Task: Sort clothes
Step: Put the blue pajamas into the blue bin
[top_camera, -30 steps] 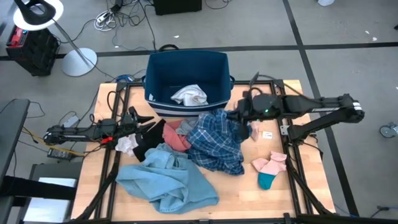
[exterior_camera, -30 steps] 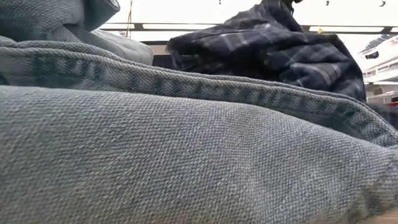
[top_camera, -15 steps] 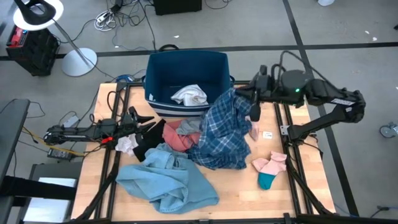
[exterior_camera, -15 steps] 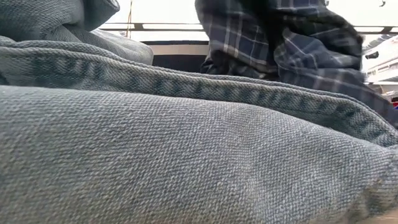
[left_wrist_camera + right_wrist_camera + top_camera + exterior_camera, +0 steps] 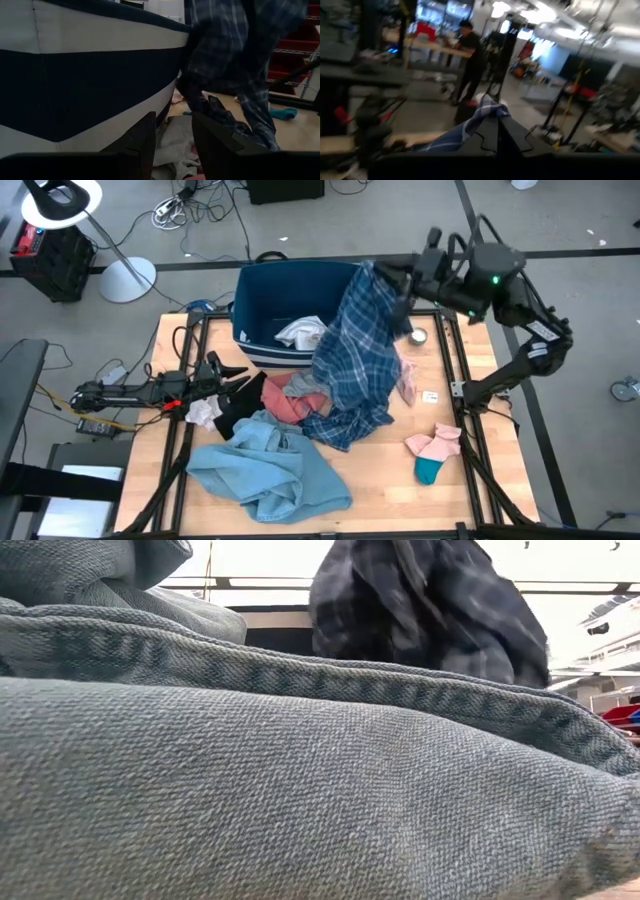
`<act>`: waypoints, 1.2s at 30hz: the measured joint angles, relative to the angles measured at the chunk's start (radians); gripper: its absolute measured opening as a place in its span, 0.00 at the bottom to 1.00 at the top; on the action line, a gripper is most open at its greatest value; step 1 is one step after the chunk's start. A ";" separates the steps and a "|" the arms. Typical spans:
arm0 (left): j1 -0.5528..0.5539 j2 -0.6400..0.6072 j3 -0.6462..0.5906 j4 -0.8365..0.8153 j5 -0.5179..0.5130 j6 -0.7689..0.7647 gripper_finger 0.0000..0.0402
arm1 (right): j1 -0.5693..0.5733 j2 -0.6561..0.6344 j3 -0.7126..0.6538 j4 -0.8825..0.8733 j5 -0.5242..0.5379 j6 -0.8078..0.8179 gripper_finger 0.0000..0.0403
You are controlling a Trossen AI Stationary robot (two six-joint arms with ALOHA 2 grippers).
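My right gripper is up over the bin's right rim, shut on the blue plaid shirt. The shirt also shows in the low view and the left wrist view. My left gripper is open and empty, low at the table's left, beside the black item and white item. The coral-pink item and grey item lie in the pile. The light-blue piece lies near the front. Pink sock and teal sock lie at the right. My right gripper pinches a bunched fold of the plaid shirt at its top end between its two fingers. The fingers come roughly level from the table's right side. The shirt hangs long below the hold, and its lower end lies on the pile.
The navy bin with white stripes stands at the far middle, a white garment inside it. A small round tin and a pink scrap lie right of the shirt. A person stands in the room beyond.
My right gripper has risen and gone toward the table's far edge, over the bin's right rim, staying shut. The plaid shirt has been drawn up from a heap into a long hanging strip, its lower end staying on the pile. The tin has come into view.
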 joint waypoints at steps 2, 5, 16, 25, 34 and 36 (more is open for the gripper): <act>0.000 0.000 0.000 0.000 0.000 0.000 0.33 | -0.026 0.053 0.074 0.041 -0.001 -0.045 0.00; 0.000 0.000 0.000 0.000 0.000 0.000 0.33 | -0.073 0.128 0.181 0.114 -0.019 -0.095 0.00; 0.000 0.000 0.000 0.000 0.000 0.000 0.33 | -0.236 0.268 0.266 0.499 -0.149 -0.081 0.00; 0.000 0.000 0.000 0.000 0.000 0.000 0.33 | -0.338 0.406 0.266 0.654 -0.328 0.099 0.00; 0.000 0.000 0.000 0.000 0.000 0.000 0.33 | -0.390 0.544 0.264 0.447 -0.366 0.209 0.00; 0.000 0.000 0.000 0.000 0.000 0.000 0.33 | -0.395 0.564 0.264 0.365 -0.386 0.209 0.00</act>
